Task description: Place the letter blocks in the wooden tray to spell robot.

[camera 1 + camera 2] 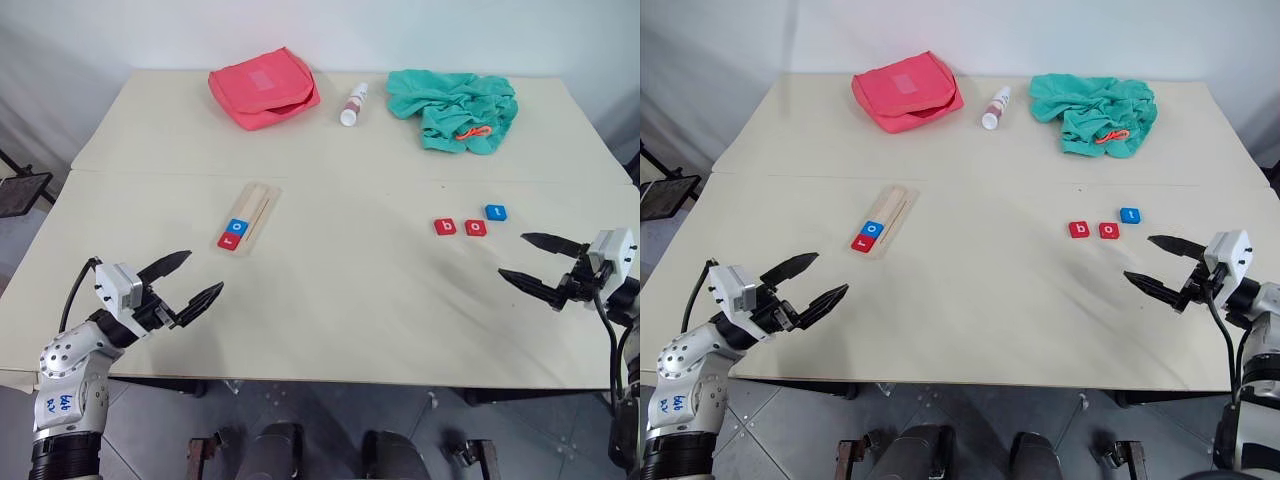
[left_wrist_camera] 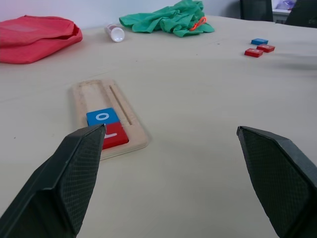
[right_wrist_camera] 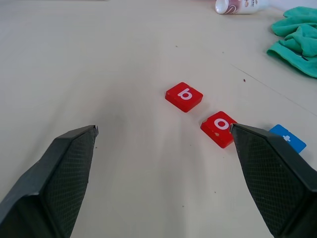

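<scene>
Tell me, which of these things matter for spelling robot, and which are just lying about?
For the job: wooden tray holding red r and blue o; loose red b, red o, blue t.

Lying about: pink pouch, small bottle, green cloth.

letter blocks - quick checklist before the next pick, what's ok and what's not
1. Wooden tray already holds red r and blue o at its near end: ok.
2. Tray slots beyond the o free for more blocks: ok.
3. Red b, the next letter, lies flat on the table, apart from its neighbours: ok.
4. Red o and blue t waiting on the table: ok.
5. Right gripper jaws open, holding nothing, near the b: ok.
6. Left gripper jaws open, holding nothing: ok.
</scene>
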Motion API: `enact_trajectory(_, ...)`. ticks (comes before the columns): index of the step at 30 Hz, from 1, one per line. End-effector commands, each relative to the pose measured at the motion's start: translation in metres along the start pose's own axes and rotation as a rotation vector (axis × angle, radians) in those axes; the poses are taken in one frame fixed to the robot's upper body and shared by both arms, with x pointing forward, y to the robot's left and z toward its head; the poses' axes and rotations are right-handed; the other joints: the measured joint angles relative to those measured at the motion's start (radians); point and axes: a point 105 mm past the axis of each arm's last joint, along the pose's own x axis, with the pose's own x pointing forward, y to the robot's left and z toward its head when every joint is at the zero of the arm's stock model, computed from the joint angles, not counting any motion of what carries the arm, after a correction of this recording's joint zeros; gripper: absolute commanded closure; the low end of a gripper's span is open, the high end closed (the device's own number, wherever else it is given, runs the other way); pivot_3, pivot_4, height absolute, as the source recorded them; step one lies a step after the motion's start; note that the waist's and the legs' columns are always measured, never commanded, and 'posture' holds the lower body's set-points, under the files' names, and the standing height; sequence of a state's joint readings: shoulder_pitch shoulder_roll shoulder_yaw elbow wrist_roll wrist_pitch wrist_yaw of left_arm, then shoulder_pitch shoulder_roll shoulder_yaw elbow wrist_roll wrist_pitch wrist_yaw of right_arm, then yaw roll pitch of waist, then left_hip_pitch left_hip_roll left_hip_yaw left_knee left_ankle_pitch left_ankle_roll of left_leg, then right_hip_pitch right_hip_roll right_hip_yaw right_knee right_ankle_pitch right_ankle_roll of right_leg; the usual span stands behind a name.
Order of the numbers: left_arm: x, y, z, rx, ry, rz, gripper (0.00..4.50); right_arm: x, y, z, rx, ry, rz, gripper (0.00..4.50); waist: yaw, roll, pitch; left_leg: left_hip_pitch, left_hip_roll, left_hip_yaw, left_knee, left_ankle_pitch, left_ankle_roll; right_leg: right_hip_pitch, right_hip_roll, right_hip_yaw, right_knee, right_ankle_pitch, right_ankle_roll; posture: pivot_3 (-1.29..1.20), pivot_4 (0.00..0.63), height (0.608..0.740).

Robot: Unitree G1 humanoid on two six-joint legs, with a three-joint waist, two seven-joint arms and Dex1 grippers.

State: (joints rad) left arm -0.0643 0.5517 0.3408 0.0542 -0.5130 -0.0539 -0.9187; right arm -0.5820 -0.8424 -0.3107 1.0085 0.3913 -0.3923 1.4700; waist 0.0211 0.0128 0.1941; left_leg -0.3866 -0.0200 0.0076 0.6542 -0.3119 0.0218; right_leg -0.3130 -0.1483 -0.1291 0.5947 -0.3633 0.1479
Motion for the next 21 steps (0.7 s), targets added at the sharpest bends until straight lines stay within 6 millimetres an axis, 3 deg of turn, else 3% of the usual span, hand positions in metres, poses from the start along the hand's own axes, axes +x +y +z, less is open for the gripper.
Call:
enact_trajectory(1,-0.002,0.0,0.009,0.02,-0.019,-0.003,0.0,-0.004,-0.006,0.009,-0.024,-0.012,-0.013,0.05,0.0,0.0,0.0,0.0,0.0,0.0,0.0,0.0,0.0,0.0,0.0,0.0,0.0,0.0,0.0,0.0,0.15,0.74)
enact_trajectory(6,-0.004,0.006,0.013,0.038,-0.026,0.054,0.0,-0.001,-0.005,0.009,-0.022,-0.012,-0.001,0.05,0.0,0.0,0.0,0.0,0.0,0.0,0.001,0.0,0.0,0.0,0.0,0.0,0.0,0.0,0.0,0.0,0.15,0.74)
enact_trajectory(17,-0.043,0.002,0.008,0.05,0.14,0.185,0.0,0.021,-0.005,0.015,-0.02,-0.017,0.06,0.05,-0.016,0.0,0.0,0.0,0.001,-0.001,0.001,0.0,0.0,0.0,0.0,0.001,0.0,0.0,0.0,0.0,0.15,0.74)
enact_trajectory(21,-0.046,0.003,0.009,0.07,0.159,0.22,0.0,0.032,-0.004,0.018,-0.018,-0.03,0.093,0.05,-0.017,0.0,0.0,0.0,0.001,-0.002,0.003,0.0,0.0,0.0,0.0,0.001,0.001,0.0,0.0,0.0,0.15,0.74)
